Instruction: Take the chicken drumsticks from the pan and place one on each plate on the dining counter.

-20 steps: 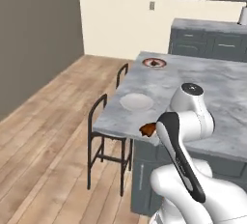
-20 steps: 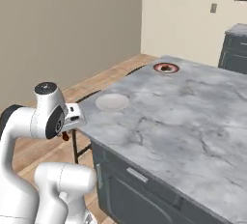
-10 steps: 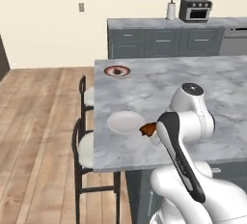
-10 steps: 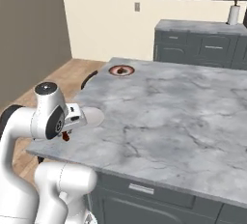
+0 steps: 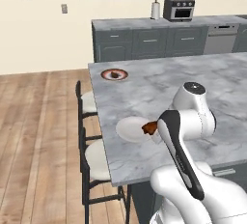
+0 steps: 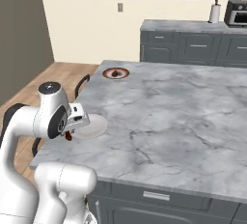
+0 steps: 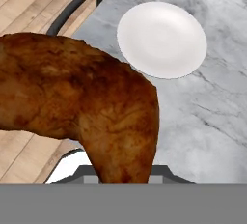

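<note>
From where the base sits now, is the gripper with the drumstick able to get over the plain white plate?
Probably yes. The gripper holds a drumstick right beside the white plate near the dining counter edge, and the hand view shows nothing standing between them.

Even, soft, shadowless rendered light fills all three views, with no visible source. The marble tabletop (image 5: 202, 80) shows no glare, and the white plate (image 7: 162, 39) reads flat and bright. Base views look slightly coarse; the hand view's close drumstick (image 7: 82, 102) has smeared, blurry texture.
</note>
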You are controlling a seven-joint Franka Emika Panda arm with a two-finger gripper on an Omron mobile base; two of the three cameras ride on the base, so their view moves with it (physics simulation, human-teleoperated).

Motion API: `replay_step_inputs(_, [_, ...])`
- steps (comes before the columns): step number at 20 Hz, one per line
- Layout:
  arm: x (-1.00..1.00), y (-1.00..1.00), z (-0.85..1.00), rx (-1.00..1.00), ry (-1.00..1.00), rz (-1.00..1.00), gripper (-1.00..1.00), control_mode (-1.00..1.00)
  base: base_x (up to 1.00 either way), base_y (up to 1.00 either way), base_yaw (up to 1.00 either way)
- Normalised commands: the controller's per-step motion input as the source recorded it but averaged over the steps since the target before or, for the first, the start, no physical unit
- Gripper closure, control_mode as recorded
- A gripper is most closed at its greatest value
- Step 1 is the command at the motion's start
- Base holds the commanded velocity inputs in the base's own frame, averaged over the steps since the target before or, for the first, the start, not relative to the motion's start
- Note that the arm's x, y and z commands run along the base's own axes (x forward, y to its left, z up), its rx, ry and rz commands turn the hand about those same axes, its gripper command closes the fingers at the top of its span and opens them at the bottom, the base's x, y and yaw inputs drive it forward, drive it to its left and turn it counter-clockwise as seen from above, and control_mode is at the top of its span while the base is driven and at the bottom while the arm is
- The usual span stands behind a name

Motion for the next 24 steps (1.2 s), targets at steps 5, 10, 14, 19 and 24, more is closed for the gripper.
replay_step_inputs(5, [0.00, 0.00, 0.00, 0.00, 0.00, 0.00, 1.00, 1.00, 0.00, 0.00, 0.00])
replay_step_inputs(10, [0.00, 0.00, 0.00, 0.00, 0.00, 0.00, 1.00, 1.00, 0.24, 0.00, 0.00])
replay_step_inputs(14, [0.93, -0.01, -0.11, -0.03, 0.24, -0.02, 1.00, -1.00, 0.00, 0.00, 0.00])
replay_step_inputs(19, [0.99, 0.11, -0.18, -0.02, 0.10, 0.00, 1.00, -1.00, 0.00, 0.00, 0.00])
replay_step_inputs(24, [0.91, 0.35, -0.41, -0.15, -0.04, -0.05, 1.00, -1.00, 0.00, 0.00, 0.00])
